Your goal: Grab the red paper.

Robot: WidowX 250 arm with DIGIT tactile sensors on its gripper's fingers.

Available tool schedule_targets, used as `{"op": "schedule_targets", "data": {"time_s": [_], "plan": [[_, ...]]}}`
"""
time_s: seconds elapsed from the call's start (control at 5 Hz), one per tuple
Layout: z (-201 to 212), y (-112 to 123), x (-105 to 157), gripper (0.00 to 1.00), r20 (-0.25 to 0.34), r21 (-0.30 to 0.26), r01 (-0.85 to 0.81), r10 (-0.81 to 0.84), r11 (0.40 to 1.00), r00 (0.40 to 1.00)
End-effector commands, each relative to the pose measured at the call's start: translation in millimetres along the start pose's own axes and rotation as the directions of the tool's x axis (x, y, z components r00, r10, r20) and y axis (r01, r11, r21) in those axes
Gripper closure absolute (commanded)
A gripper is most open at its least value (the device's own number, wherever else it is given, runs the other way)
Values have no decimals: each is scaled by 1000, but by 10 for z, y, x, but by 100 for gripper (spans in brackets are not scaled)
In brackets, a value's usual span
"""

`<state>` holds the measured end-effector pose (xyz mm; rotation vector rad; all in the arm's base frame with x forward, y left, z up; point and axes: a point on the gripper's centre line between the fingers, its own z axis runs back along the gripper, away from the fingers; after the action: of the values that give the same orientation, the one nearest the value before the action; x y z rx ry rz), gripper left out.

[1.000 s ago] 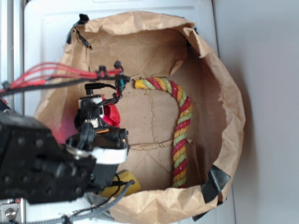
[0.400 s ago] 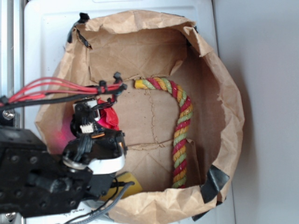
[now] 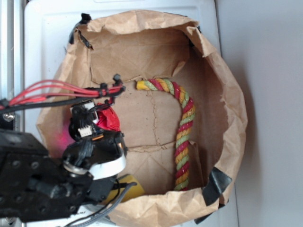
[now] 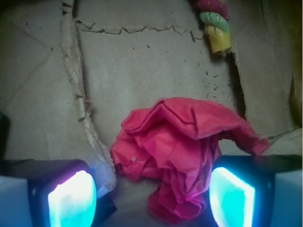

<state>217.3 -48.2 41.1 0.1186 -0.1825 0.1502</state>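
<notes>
1. Red paper (image 4: 177, 161) lies crumpled on the brown paper bag (image 3: 227, 94) floor, at the bag's left side in the exterior view (image 3: 110, 119);
2. Gripper (image 4: 151, 198) spread open, holding nothing; glowing pads (image 4: 72, 201) sit either side of the wad;
3. Wad sits off-centre between the fingers, touching or nearly touching the right-of-frame pad, clear gap to the other;
4. Twisted rope (image 3: 182, 137) curves well apart, right of it; its end shows in wrist view (image 4: 215, 26);
5. Yellow sponge (image 3: 127, 185) pokes out below the arm.
</notes>
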Motion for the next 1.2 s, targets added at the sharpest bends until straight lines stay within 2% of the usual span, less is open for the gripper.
{"op": "schedule_targets", "data": {"time_s": [0.0, 0.8, 1.0], "plan": [[128, 568, 429, 0, 26, -98, -6, 9, 995, 1000], [128, 568, 429, 0, 26, -98, -6, 9, 995, 1000], [49, 734, 605, 0, 46, -54, -62, 65, 997, 997]]}}
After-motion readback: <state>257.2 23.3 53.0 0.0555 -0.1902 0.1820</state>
